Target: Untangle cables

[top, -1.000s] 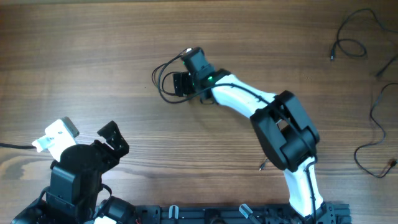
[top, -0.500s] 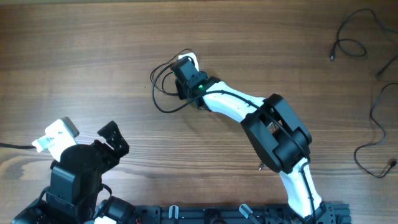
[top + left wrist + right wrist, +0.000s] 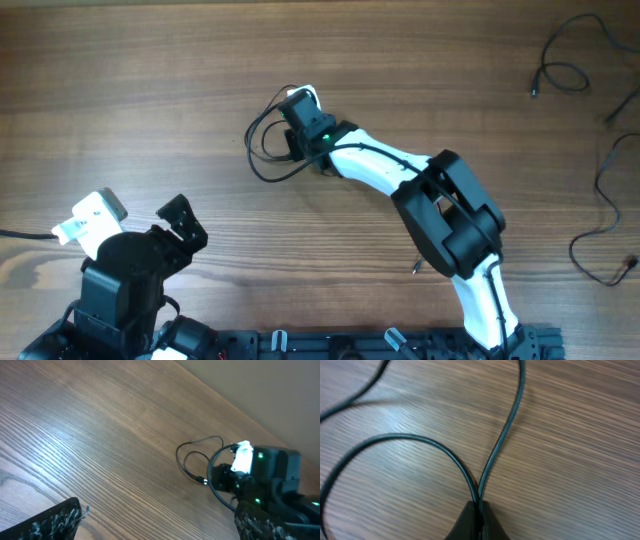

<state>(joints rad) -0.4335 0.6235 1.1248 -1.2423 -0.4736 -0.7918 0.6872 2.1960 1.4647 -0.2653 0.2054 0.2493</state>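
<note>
Black cables (image 3: 262,152) lie looped, two strands pinched in the right gripper (image 3: 479,509), likely to drag the tangle apart. The left gripper (image 3: 160,522) rests spread wide, empty, well apart.

The right arm (image 3: 380,172) has glossy white link shells joined by bulky matte-black joint housings (image 3: 455,215). A thin black harness cable (image 3: 390,152) runs along the white forearm. A green indicator light (image 3: 324,138) glows at the wrist. The left arm (image 3: 125,275) is black, with a white box-shaped module (image 3: 92,217). The left gripper (image 3: 157,527) has black fingers (image 3: 55,522) with coarse, speckled pads.
</note>
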